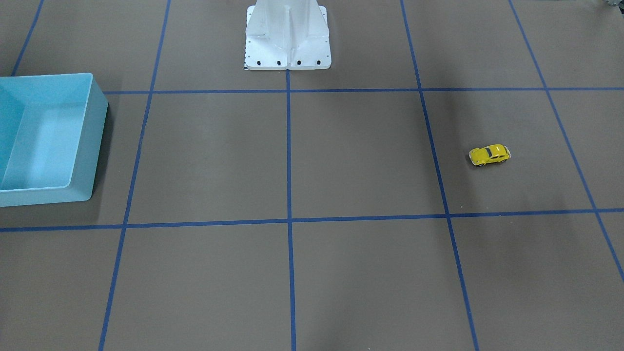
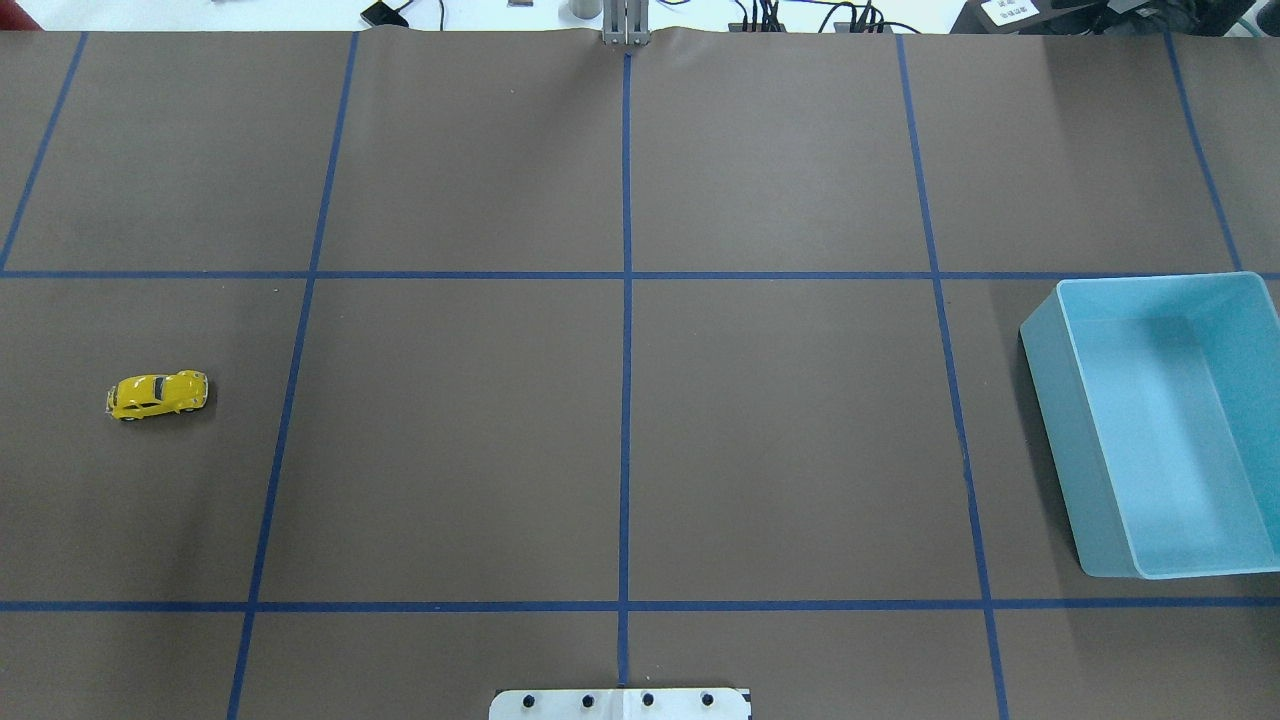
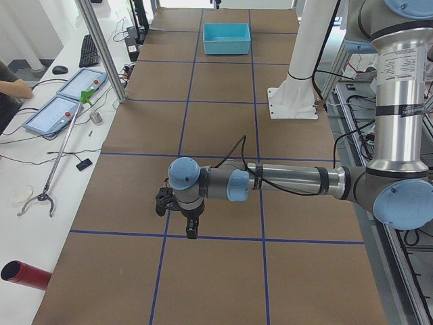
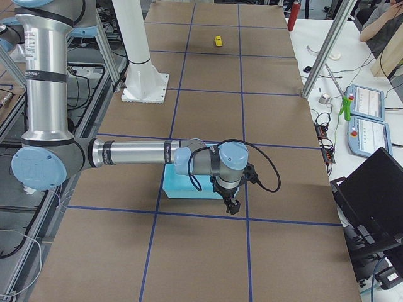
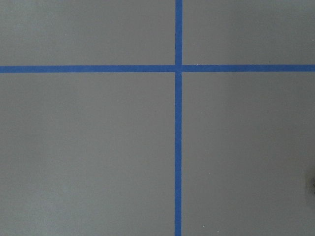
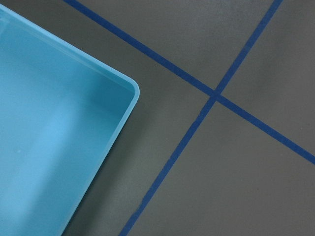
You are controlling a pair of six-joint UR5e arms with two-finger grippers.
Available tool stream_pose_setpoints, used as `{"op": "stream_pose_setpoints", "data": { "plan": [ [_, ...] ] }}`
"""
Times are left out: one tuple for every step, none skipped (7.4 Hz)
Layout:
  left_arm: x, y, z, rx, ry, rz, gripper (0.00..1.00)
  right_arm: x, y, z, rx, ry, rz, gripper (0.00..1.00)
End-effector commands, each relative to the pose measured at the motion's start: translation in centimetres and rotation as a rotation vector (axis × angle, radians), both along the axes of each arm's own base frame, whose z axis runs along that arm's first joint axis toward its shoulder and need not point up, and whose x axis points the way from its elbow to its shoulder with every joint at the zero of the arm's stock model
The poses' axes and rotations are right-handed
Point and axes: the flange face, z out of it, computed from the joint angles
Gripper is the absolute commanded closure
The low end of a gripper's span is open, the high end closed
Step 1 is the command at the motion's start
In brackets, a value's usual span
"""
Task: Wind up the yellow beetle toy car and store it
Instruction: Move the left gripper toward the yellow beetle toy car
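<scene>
The yellow beetle toy car (image 1: 489, 154) stands on its wheels on the brown mat on my left side, also in the overhead view (image 2: 158, 394) and far off in the exterior right view (image 4: 218, 41). The light blue bin (image 1: 92, 146) sits on my right side (image 2: 1050, 430) and looks empty. My left gripper (image 3: 192, 230) hangs above the mat on the car's side; the car is hidden in that view. My right gripper (image 4: 233, 206) hangs above the mat beyond the bin's outer side. I cannot tell whether either gripper is open or shut.
The white robot pedestal (image 1: 287, 34) stands at the mat's near middle edge (image 2: 620, 704). Blue tape lines grid the mat. A side table with tablets (image 3: 64, 108), a grabber tool (image 3: 57, 159), a red cylinder (image 3: 24, 274) and metal posts (image 3: 101, 47) runs along the operators' side.
</scene>
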Motion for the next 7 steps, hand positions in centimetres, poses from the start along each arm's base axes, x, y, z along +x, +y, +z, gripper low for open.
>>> {"op": "stream_pose_setpoints", "data": {
  "plan": [
    [0.4, -0.1, -2.3, 0.044, 0.022, 0.008, 0.0, 0.0, 0.0, 0.1, -0.001, 0.001, -0.001, 0.0],
    [0.6, 0.2, -4.0, 0.078, 0.024, 0.011, 0.0, 0.0, -0.1, 0.0, 0.001, 0.0, 0.0, 0.0],
    [0.6, 1.2, -4.1, 0.081, 0.026, 0.015, 0.0, 0.0, 0.0, 0.1, -0.003, 0.0, 0.0, 0.0],
    [1.2, 1.1, -4.8, 0.118, 0.028, 0.028, 0.0, 0.0, -0.1, 0.1, -0.003, 0.0, 0.0, 0.0],
    [2.3, 0.8, -5.7, 0.179, 0.034, 0.052, 0.0, 0.0, -0.1, 0.1, -0.003, 0.0, 0.0, 0.0],
    [4.1, 0.7, -6.5, 0.247, 0.045, 0.091, 0.0, 0.0, 0.0, 0.2, -0.004, 0.0, 0.0, 0.0],
    [6.1, 0.5, -7.4, 0.324, 0.059, 0.133, 0.0, 0.0, 0.0, 0.2, -0.004, 0.0, 0.0, 0.0]
  ]
}}
